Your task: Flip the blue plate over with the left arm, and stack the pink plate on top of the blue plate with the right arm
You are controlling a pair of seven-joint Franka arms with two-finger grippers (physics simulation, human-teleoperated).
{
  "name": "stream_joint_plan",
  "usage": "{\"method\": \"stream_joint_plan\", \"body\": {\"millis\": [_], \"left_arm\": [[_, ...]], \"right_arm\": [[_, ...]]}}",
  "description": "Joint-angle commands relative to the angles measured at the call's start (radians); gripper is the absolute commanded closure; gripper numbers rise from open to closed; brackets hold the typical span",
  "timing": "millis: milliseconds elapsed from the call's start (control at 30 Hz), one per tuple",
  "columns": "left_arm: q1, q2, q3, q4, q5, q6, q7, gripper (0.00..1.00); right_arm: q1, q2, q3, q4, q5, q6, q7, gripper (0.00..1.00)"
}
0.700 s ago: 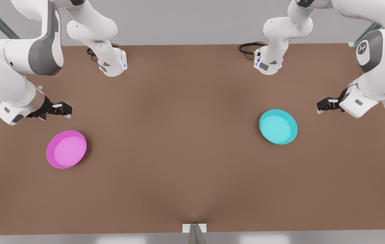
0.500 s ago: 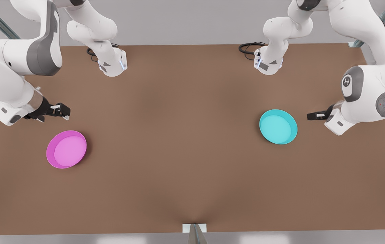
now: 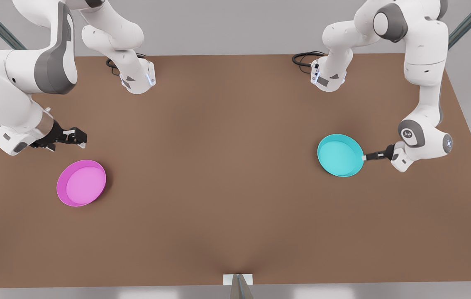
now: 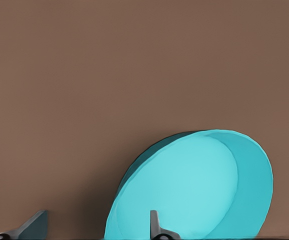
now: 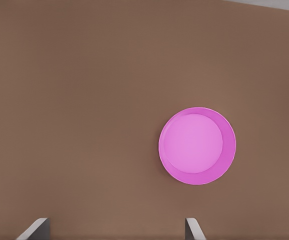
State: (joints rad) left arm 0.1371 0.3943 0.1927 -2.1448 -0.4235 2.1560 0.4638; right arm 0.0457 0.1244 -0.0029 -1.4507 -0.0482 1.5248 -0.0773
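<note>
The blue plate (image 3: 340,155) lies right side up on the table at the front view's right. My left gripper (image 3: 365,157) is low at the plate's right-hand rim and open. In the left wrist view, one of its fingers (image 4: 156,227) is over the inside of the blue plate (image 4: 194,185) and the other is outside the rim, with the left gripper (image 4: 94,229) straddling the edge. The pink plate (image 3: 81,182) lies right side up at the front view's left. My right gripper (image 3: 78,138) hovers open behind it, apart from it. The right wrist view shows the pink plate (image 5: 197,146) ahead of the right gripper (image 5: 115,227).
Both plates rest on a brown table (image 3: 235,166) with wide bare room between them. The two arm bases (image 3: 137,81) (image 3: 327,79) stand at the far edge, each with a black cable (image 3: 303,58) beside it.
The left arm swung down and toward the blue plate, bringing its gripper from off to the side onto the rim. The right arm barely moved. Neither plate shifted.
</note>
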Motion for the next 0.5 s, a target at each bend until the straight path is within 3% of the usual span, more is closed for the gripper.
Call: {"method": "stream_joint_plan", "body": {"millis": [0, 333, 367, 400, 433, 467], "left_arm": [[-0.002, 0.003, 0.001, -0.018, 0.008, 0.073, 0.460, 0.00], [-0.014, 0.021, -0.016, -0.018, -0.057, 0.061, 0.348, 0.00], [-0.024, 0.021, -0.016, -0.017, -0.057, 0.061, 0.328, 0.08], [-0.025, 0.023, -0.016, -0.017, -0.057, 0.061, 0.325, 0.35], [-0.025, 0.023, -0.018, -0.017, -0.057, 0.061, 0.323, 0.48], [-0.025, 0.023, -0.018, -0.017, -0.057, 0.061, 0.322, 0.48]], "right_arm": [[0.000, 0.000, 0.000, 0.001, 0.001, -0.002, -0.004, 0.00], [0.002, 0.001, 0.001, 0.001, 0.001, -0.002, -0.004, 0.00], [0.002, 0.000, 0.001, 0.001, 0.001, -0.002, -0.004, 0.00], [0.002, 0.001, 0.001, 0.001, 0.001, -0.002, -0.004, 0.00], [0.002, 0.001, 0.001, 0.000, 0.001, -0.002, -0.004, 0.00], [0.002, 0.001, 0.001, 0.000, 0.001, -0.002, -0.004, 0.00]]}}
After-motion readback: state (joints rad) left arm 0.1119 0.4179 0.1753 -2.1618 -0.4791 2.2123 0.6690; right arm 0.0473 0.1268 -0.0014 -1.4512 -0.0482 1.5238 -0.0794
